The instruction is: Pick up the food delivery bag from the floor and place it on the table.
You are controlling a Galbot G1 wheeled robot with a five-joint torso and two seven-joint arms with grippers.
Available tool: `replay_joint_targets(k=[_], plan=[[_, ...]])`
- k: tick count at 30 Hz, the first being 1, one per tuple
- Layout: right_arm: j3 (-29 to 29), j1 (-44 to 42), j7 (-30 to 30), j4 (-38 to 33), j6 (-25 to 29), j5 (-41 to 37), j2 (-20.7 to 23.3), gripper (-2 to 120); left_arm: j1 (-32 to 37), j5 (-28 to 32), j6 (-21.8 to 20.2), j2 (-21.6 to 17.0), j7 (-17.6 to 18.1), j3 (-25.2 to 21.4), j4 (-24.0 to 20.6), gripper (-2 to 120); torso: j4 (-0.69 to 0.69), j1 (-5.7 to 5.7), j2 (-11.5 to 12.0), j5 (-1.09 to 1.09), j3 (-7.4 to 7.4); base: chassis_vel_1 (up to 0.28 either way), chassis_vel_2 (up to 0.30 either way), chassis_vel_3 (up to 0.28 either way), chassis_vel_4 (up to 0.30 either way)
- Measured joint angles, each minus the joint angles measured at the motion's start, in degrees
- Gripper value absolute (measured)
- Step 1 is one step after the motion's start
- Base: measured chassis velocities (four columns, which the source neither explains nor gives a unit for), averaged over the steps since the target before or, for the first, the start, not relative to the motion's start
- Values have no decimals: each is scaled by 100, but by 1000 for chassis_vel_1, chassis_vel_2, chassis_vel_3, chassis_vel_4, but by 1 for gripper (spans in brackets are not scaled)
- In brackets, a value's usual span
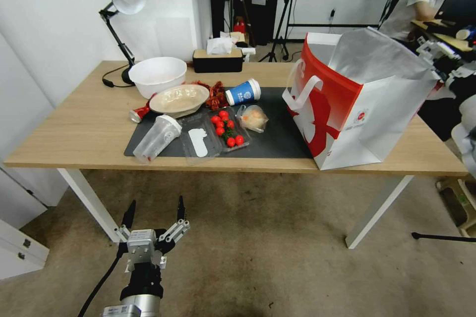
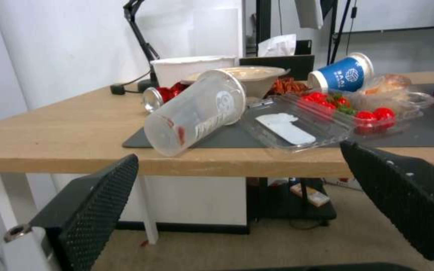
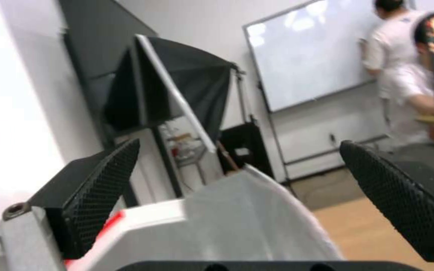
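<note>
- The food delivery bag (image 1: pixel 357 104) stands upright on the right part of the table (image 1: pixel 74 129), half on the dark mat (image 1: pixel 277 133) and half on bare wood, its mouth wide and the silver lining showing. It is off the floor (image 1: pixel 258 237), so I judge the lift done and the step in hand to be letting go cleanly.
- My right claw (image 3: pixel 237 180) is up at the bag's top edge; in the right wrist view its two fingers stand wide apart with the bag's white rim and foil between them, gripping nothing. Whether a finger touches the rim I cannot tell.
- My left claw (image 1: pixel 154 218) hangs low in front of the table over the floor, fingers spread and empty, well apart from the bag.
- To finish well, I would draw the right claw straight up and away from the rim, so no finger catches the foil or the white strap handles (image 1: pixel 302 91) and tips the bag.
- The bag's front corner sits close to the table's near edge; a sideways tug could slide it off, so I would keep the retreat slow and vertical.
- A blue paper cup (image 1: pixel 244 92) and a tray of tomatoes (image 1: pixel 227 129) lie to the left of the bag, not touching it; I would keep the arm clear of them.
</note>
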State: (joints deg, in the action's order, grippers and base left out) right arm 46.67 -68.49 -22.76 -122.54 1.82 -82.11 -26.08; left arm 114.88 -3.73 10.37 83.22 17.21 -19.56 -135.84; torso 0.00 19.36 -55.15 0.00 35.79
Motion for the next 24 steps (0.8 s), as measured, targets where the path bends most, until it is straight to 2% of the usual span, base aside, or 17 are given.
replay_joint_targets(k=[8, 11, 16, 19, 24], plan=[[1097, -1262, 468, -691, -133, -70, 80, 100, 40, 17, 22, 0, -13, -3, -80, 100, 1, 0, 0, 0, 0, 0, 0, 0, 0], [1440, -1803, 740, -1012, -272, 73, -29, 100, 76, 26, 56, -4, -36, -3, -107, 100, 0, 0, 0, -1, 0, 0, 0, 0, 0], [1421, -2001, 882, -1285, -389, 435, -210, 100, 109, 29, 88, 2, -57, 1, -134, 100, 1, 0, 0, -1, 0, 0, 0, 0, 0], [1234, -2149, 947, -1561, -464, 1020, -444, 100, 151, 28, 116, -3, -76, 5, -176, 100, 1, 0, 0, -1, 0, 0, 0, 0, 0], [1120, -2455, 975, -1834, -503, 1577, -717, 100, 165, 47, 151, -23, -121, -7, -215, 100, 1, 0, 0, -1, 0, 0, 0, 0, 0]])
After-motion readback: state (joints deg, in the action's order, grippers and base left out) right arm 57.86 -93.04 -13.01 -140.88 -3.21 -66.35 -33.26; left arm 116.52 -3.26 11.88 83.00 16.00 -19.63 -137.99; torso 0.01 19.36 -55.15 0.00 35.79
